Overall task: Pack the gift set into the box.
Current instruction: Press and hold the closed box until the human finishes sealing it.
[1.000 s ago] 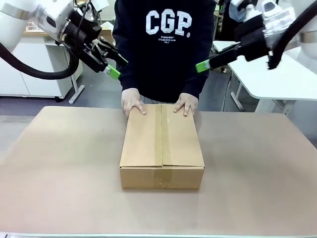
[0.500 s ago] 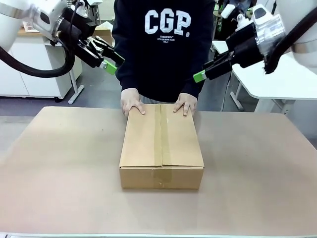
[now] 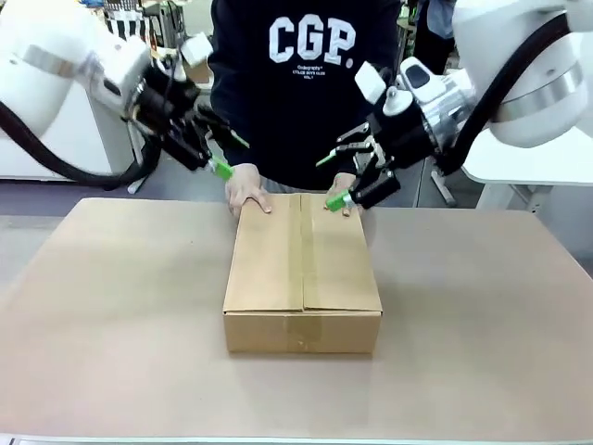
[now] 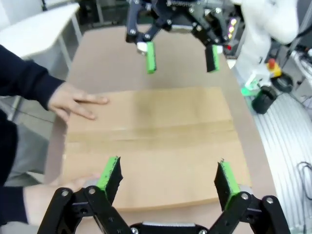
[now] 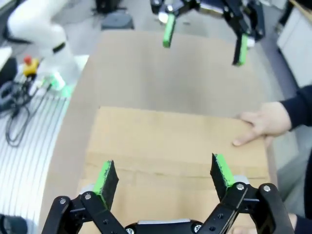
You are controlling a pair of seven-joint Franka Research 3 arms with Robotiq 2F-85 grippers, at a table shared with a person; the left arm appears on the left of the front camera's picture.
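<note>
Brown, taped shut, one box [image 3: 302, 269] faces you, two hands [image 3: 248, 192] on it; left gripper [image 3: 230, 156] and right gripper [image 3: 330, 180] fingers gape empty.

box [image 3: 303, 269]: brown, brown tape strip | left gripper [image 3: 230, 156], right gripper [image 3: 330, 180]: black, green pads | sweater [image 3: 306, 102]: navy, white letters

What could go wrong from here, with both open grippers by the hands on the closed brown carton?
1. Pinch: the right gripper hangs open beside the person's hand on the far edge of the large brown corrugated cardboard box; the left gripper is close to the other hand.
2. The flaps are shut with a brown tape strip over the seam; pulling at them could drag or crush the box.
3. The grippers face each other and might collide.
</note>
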